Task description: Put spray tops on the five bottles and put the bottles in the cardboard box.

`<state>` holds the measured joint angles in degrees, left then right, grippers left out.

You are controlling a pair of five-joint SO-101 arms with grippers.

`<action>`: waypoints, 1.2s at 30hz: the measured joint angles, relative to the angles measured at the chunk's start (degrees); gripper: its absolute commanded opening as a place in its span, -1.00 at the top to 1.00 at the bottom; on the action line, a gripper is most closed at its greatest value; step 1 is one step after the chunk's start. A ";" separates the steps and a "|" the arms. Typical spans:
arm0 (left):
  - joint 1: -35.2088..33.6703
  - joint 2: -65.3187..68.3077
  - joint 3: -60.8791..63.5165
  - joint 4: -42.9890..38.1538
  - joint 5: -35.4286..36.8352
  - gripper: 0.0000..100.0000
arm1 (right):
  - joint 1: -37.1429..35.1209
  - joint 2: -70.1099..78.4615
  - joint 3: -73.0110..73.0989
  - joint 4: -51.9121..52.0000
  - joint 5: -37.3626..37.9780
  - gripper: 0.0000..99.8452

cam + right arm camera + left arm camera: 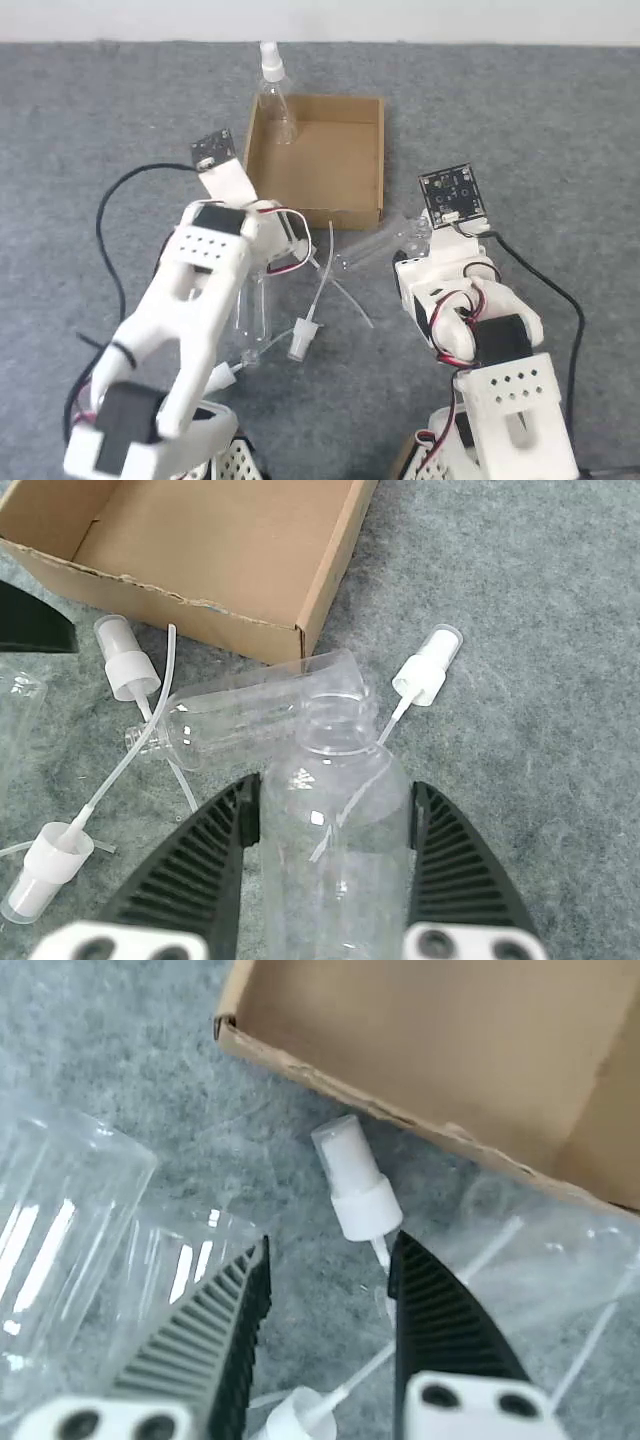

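The left gripper (330, 1248) hangs over the grey carpet (120, 1070) with its black ribbed jaws spread apart and nothing between them. Just past the fingertips lies a white spray top (358, 1200), its thin tube running back beside one finger. The box (420, 1050) sits close beyond it, its torn front wall facing the gripper. Two clear bottles (60, 1230) lie side by side near the other finger. A second top (295, 1415) rests on the carpet between the jaws' bases.

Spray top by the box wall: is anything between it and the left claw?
Nothing visible. The spray top lies on the carpet just ahead of the open left claw, its tube pointing back toward the jaws.
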<state>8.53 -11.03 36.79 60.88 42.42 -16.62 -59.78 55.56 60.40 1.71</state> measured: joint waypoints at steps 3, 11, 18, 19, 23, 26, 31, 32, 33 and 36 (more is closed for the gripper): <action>-0.09 3.34 -2.55 0.00 1.32 0.64 | 0.00 0.00 0.00 0.00 0.00 0.78; 0.18 12.66 -9.05 0.00 6.07 0.64 | 0.00 0.00 0.00 0.00 0.00 0.78; 1.67 21.19 -13.89 0.00 6.15 0.64 | 0.00 0.00 0.00 0.00 0.00 0.78; 2.37 22.07 -14.24 0.00 6.42 0.64 | 0.00 0.00 0.00 0.00 0.00 0.78; 4.57 24.79 -14.77 0.00 9.23 0.64 | 0.00 0.00 0.00 0.00 0.00 0.78; 4.84 26.29 -15.47 0.00 10.20 0.64 | 0.00 0.00 0.00 0.00 0.00 0.78; 4.04 28.84 -17.41 0.00 10.29 0.65 | 0.00 0.00 0.00 0.00 0.00 0.78; 3.69 29.19 -17.76 0.00 10.29 0.65 | 0.00 0.00 0.00 0.00 0.00 0.78; 3.34 29.36 -17.93 0.00 10.37 0.65 | 0.00 0.00 0.00 0.00 0.00 0.78; 3.25 29.71 -18.11 0.00 10.64 0.68 | 0.00 0.00 0.00 0.00 0.00 0.78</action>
<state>11.78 18.68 18.68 60.88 53.05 -16.62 -59.78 55.56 60.40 1.71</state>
